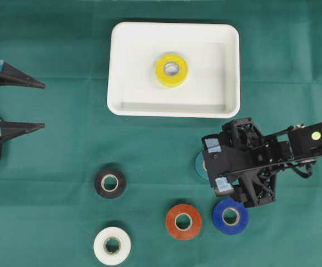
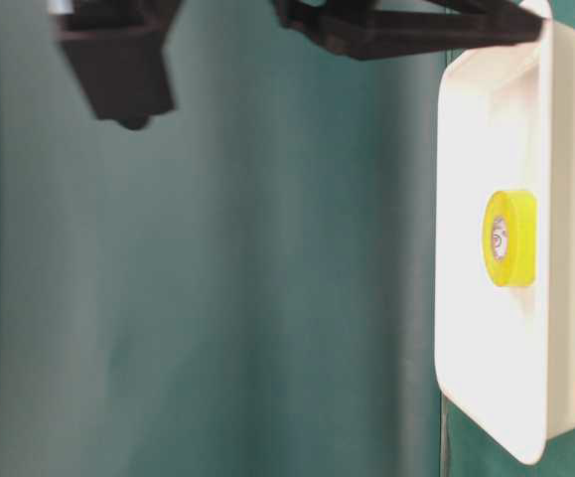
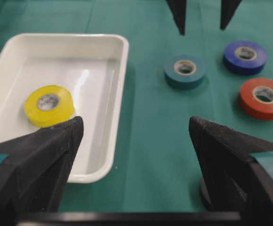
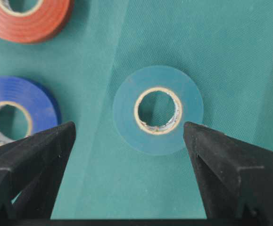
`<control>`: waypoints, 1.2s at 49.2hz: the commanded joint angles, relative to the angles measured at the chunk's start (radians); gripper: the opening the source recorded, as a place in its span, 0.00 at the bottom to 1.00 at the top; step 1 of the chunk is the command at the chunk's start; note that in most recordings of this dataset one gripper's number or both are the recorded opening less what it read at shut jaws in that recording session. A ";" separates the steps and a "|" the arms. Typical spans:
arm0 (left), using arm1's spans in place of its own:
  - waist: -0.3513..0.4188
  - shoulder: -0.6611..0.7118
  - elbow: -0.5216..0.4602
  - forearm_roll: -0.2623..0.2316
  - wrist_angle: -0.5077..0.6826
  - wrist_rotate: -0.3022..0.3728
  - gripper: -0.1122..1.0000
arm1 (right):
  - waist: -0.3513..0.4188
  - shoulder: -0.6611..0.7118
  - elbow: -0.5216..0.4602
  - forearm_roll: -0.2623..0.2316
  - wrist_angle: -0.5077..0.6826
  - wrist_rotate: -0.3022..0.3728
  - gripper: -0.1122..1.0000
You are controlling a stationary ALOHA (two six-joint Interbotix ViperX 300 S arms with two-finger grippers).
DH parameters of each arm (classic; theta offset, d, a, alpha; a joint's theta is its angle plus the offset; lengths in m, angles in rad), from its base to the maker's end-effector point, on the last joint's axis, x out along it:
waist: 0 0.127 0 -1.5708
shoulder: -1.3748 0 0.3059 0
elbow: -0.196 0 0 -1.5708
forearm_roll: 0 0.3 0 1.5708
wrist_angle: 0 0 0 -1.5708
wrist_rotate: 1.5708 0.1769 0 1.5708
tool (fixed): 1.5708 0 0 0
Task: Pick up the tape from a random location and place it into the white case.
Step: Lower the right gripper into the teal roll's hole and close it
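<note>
The white case (image 1: 174,26) lies at the back centre with a yellow tape roll (image 1: 172,69) flat inside it. My right gripper (image 1: 211,166) hovers open over a teal tape roll (image 1: 198,166), which it mostly hides from overhead. In the right wrist view the teal tape roll (image 4: 124,113) lies flat just ahead of the right gripper (image 4: 129,126), whose jaws stand wide apart and touch nothing. My left gripper (image 1: 43,105) is open at the far left, holding nothing. The left wrist view shows the white case (image 3: 119,84) and the teal tape roll (image 3: 185,70) beyond the left gripper (image 3: 135,123).
Four more rolls lie flat on the green cloth in front: black (image 1: 110,183), white (image 1: 112,245), red (image 1: 183,221) and blue (image 1: 231,216). The blue and red rolls sit close beside the right gripper. The right arm (image 1: 311,139) reaches in from the right edge.
</note>
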 commanded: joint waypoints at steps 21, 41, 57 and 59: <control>-0.002 0.011 -0.012 -0.002 -0.005 0.002 0.95 | 0.006 0.121 0.055 0.002 -0.218 0.038 0.90; -0.002 0.011 -0.012 -0.003 -0.005 0.000 0.95 | 0.006 0.195 0.058 0.002 -0.259 0.041 0.90; -0.002 0.011 -0.012 -0.003 -0.005 0.002 0.95 | 0.003 0.199 0.060 0.002 -0.261 0.060 0.90; -0.002 0.011 -0.012 -0.003 -0.005 0.000 0.95 | 0.003 0.199 0.060 0.002 -0.259 0.060 0.90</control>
